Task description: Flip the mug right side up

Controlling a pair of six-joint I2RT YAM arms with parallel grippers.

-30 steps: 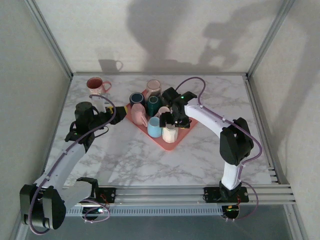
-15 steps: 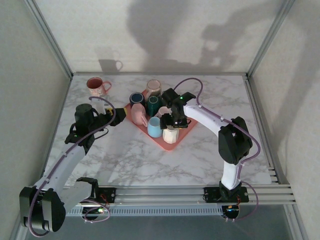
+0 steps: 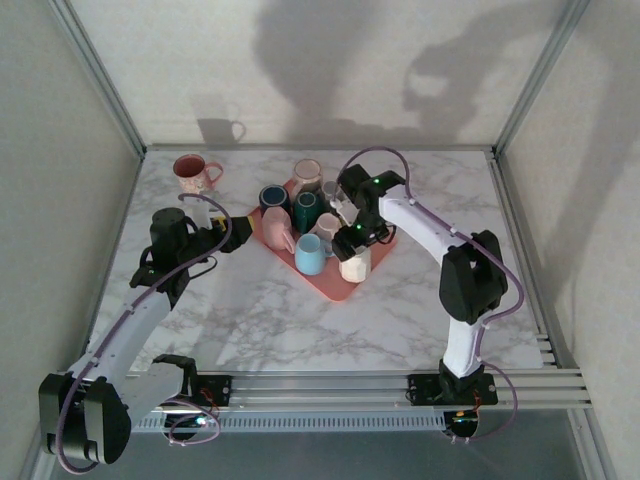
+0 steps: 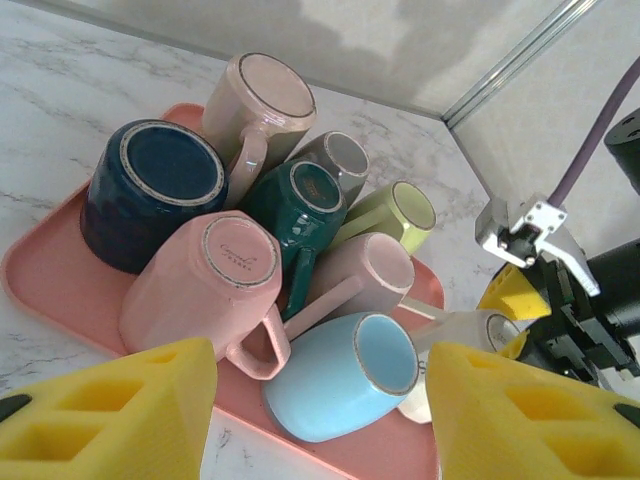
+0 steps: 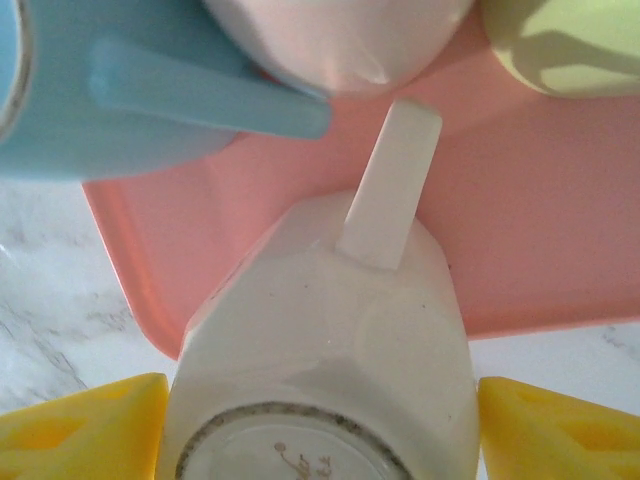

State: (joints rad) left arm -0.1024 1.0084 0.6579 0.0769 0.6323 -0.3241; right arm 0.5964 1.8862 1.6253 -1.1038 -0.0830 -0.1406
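Between grey walls (image 3: 330, 70) on the veined marble counter (image 3: 260, 310), the right pincer (image 5: 322, 420) clamps a glossy faceted white mug (image 5: 330, 320) while the left pincer (image 4: 315, 415) gapes.

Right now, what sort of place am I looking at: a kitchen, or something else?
Probably a robot test booth, not a kitchen: two robot arms bolted to a metal rail, plain white walls boxing in a marble-look table, and a pink tray crowded with mugs.
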